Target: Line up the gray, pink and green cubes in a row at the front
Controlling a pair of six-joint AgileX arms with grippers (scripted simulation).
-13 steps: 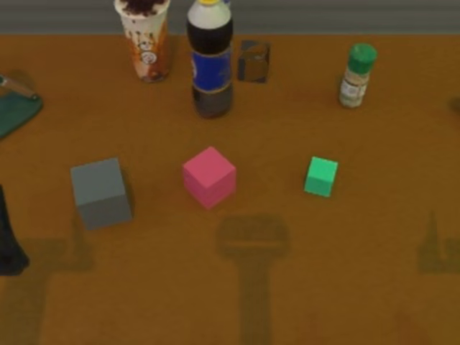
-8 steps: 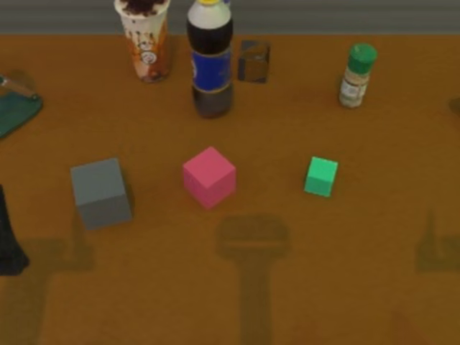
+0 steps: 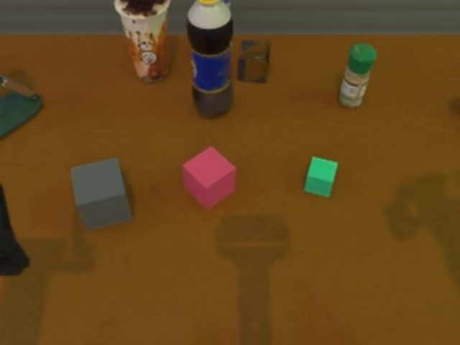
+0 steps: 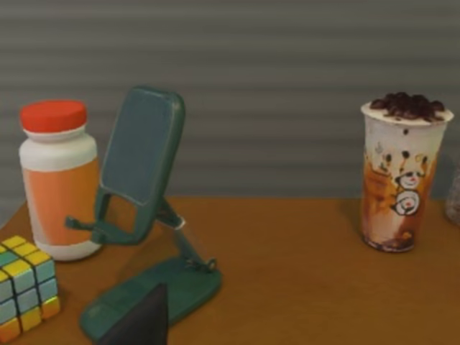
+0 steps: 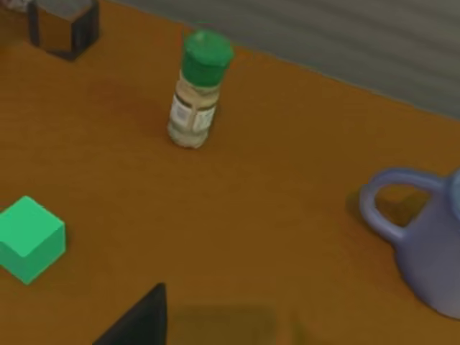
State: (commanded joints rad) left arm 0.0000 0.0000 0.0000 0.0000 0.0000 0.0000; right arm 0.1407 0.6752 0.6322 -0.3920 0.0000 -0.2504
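We work over a brown wooden table backed by a gray ribbed wall. On it the three cubes already sit in a loose line across the middle, well apart from one another: the pink cube at the centre, turned so a corner points toward the front edge, the gray cube off at its nine o'clock, and the green cube at its three o'clock; the right wrist view catches the green cube too, alone on bare wood. Beyond the pink cube, at twelve o'clock, stands a dark cola bottle with a blue label. At about eleven o'clock from the pink cube is a bubble-tea cup, and just right of the bottle a small dark shiny cube. A green-capped spice shaker stands at roughly twelve o'clock from the green cube, near the back edge. The right wrist view shows a bluish mug near that shaker. At the far left edge lies the base of a green phone stand; the left wrist view shows it beside an orange pill bottle with a red cap and a colour-puzzle cube. Our left arm shows only as a dark shape at the table's left edge, and our right arm only casts a shadow at the right. We cannot tell how either gripper's fingers stand.
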